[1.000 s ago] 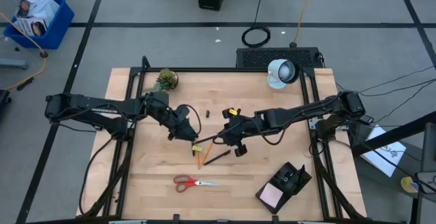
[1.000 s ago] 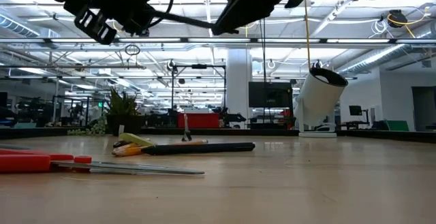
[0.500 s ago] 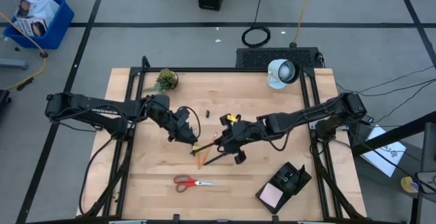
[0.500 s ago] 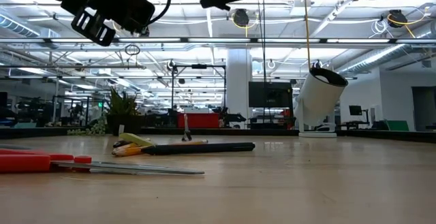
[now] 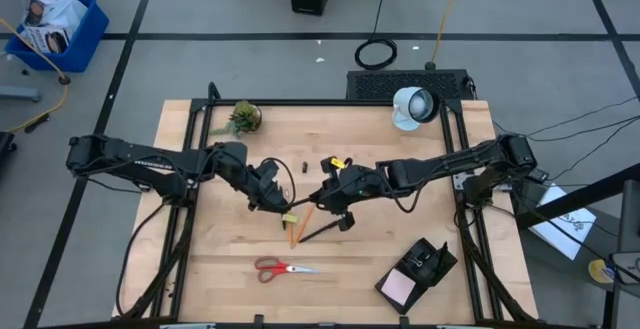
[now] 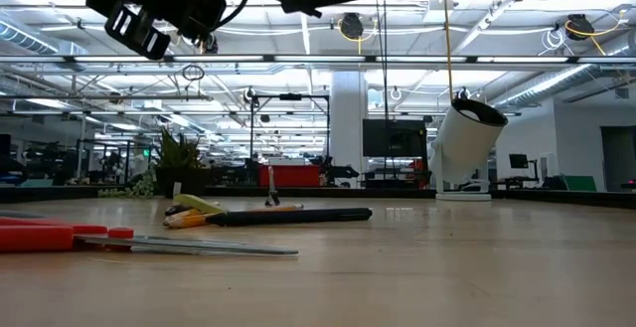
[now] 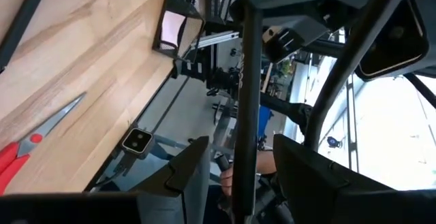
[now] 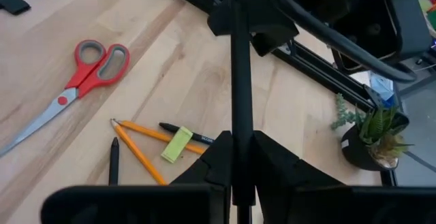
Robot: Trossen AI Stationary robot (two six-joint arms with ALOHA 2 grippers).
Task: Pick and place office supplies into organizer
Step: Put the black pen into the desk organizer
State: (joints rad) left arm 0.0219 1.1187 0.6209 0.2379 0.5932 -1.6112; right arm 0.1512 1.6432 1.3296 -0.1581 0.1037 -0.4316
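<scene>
- Gripping a black pen (image 8: 238,67), the right gripper (image 5: 318,202) is held above mid-bench
- The left gripper (image 5: 272,200) is kept open beside it
- The organizer (image 5: 418,270) is seen near the bench's front right corner

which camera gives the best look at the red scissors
The right wrist view: the red scissors lie whole on the wood, handles and blades clear. The high view shows them small, near the table's front edge. The low view sees them edge-on. The left wrist view catches one blade and part of a handle.
</scene>
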